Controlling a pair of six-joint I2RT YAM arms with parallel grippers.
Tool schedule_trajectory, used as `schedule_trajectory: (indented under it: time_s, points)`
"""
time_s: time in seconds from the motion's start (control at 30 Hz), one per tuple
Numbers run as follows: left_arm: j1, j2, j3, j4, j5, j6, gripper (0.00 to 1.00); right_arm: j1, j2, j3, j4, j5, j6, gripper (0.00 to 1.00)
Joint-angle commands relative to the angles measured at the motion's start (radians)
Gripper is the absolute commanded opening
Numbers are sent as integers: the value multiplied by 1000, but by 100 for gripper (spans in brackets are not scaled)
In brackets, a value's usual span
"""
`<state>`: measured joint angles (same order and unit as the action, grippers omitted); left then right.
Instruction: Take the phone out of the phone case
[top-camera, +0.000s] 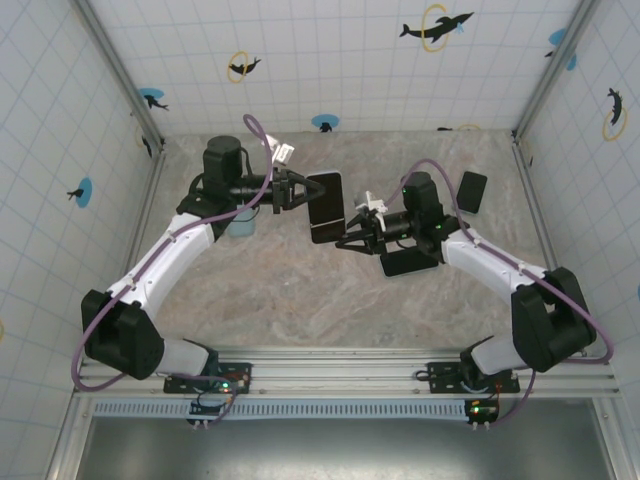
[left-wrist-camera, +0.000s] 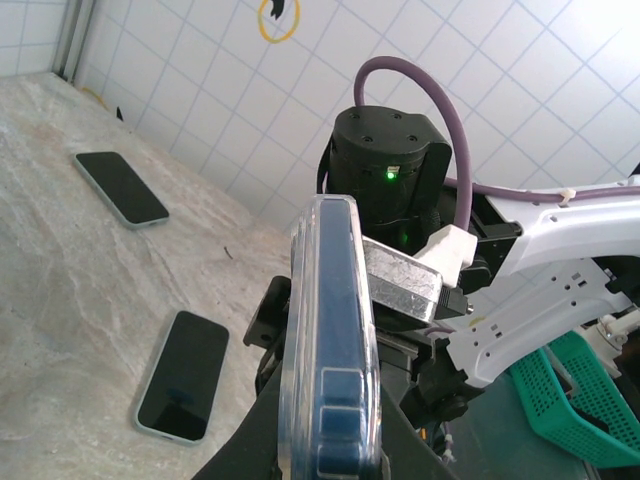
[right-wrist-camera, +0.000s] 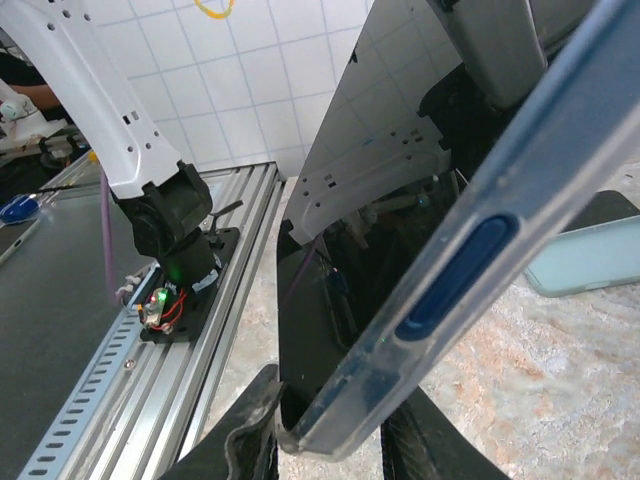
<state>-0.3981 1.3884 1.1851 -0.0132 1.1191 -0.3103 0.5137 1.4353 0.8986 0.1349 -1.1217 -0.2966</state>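
Note:
A dark blue phone in a clear phone case hangs in the air above the middle of the table. My left gripper is shut on the cased phone's left edge. In the left wrist view the case stands edge-on between the black fingers. My right gripper is at the phone's lower right corner. In the right wrist view that gripper has its fingers around the case corner, with the black screen and a blue side button above.
Two other phones lie on the table: one at the back right and one under my right arm. A third, pale blue phone lies below my left arm. A green basket sits off the table's edge. Tiled walls enclose the table.

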Motion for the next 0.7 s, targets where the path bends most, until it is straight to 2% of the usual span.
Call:
schedule_trajectory:
  time_s: [0.0, 0.33, 0.53, 0.67]
  points:
    - [1, -3, 24, 58, 51, 25, 0, 6, 20, 41, 31, -21, 15, 27]
    - [0, 1, 28, 43, 63, 4, 0, 12, 30, 55, -19, -21, -57, 6]
    - [-1, 11, 22, 17, 67, -46, 0, 24, -8, 43, -17, 43, -124, 4]
    - [2, 14, 28, -10, 63, -71, 0, 43, -55, 3, 1, 146, -183, 3]
